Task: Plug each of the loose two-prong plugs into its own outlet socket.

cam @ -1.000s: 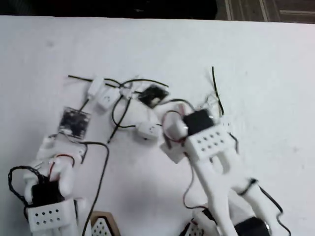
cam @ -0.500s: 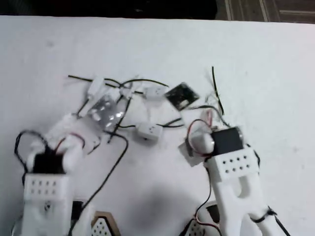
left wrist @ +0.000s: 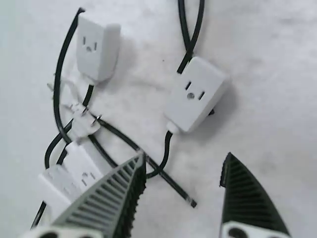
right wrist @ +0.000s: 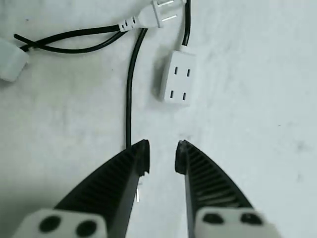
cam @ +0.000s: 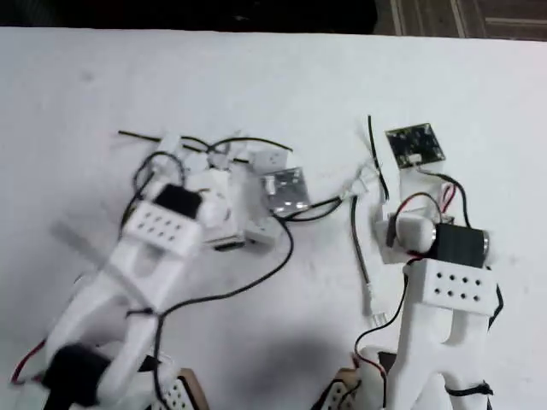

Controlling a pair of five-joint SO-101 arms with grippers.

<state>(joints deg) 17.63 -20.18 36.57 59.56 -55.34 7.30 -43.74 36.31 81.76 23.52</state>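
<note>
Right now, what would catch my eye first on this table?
A tangle of black cords and white outlet blocks lies left of centre, with the left arm over it, jaws wide apart. Farther right, the right arm stands by a loose two-prong plug.
</note>
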